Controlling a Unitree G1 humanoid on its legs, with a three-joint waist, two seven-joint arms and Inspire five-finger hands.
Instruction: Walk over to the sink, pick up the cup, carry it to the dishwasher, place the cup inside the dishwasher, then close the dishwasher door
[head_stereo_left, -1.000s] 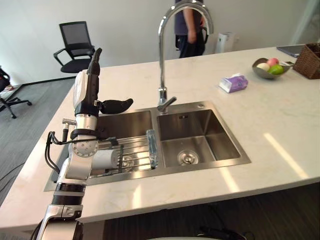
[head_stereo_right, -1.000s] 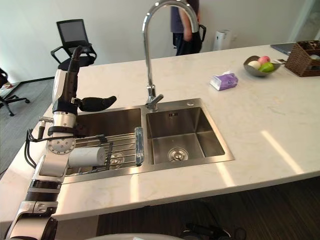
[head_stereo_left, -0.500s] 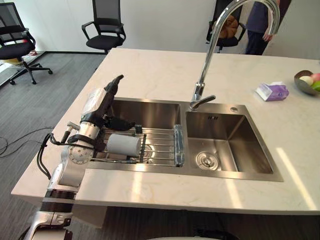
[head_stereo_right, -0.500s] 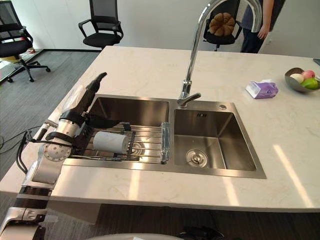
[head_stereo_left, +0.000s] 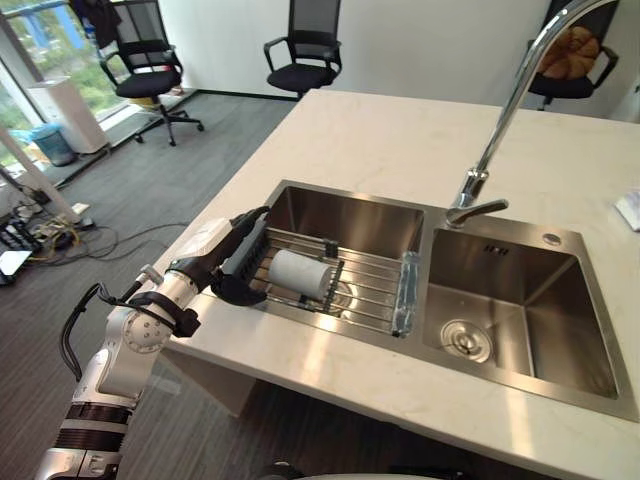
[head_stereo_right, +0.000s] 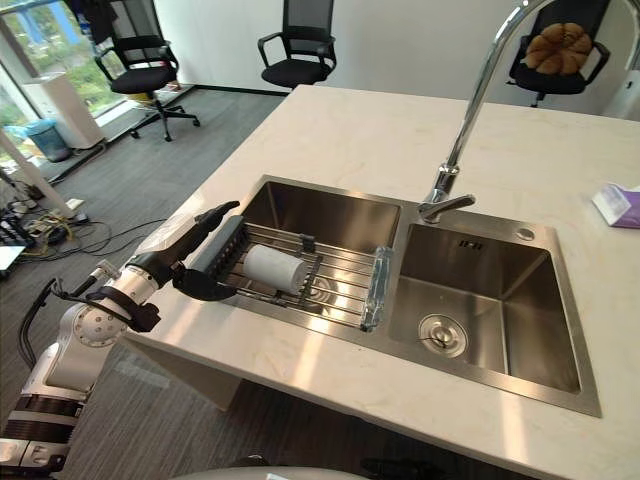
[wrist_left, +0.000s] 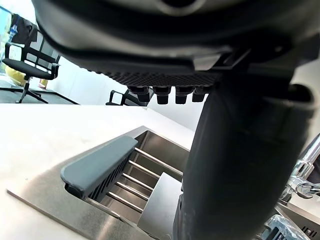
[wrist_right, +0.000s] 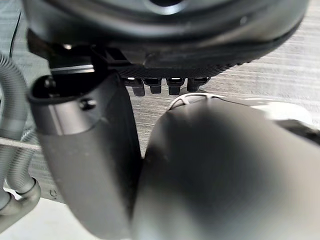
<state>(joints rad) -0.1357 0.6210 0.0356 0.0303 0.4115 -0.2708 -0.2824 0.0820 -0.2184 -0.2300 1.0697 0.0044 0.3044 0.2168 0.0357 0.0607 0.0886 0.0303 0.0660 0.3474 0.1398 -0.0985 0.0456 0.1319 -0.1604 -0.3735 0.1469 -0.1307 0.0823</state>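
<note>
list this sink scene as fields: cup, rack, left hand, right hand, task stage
cup: white, lying on its side on the rack
rack: wire, across the left basin of the sink
left hand: open, at the rack's left end, beside the cup, not holding it
right hand: open, holding nothing, floor beyond it
task stage: cup not yet picked up

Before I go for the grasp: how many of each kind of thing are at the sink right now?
Cup: 1
Wire rack: 1
Faucet: 1
Basins: 2
Total: 5
</note>
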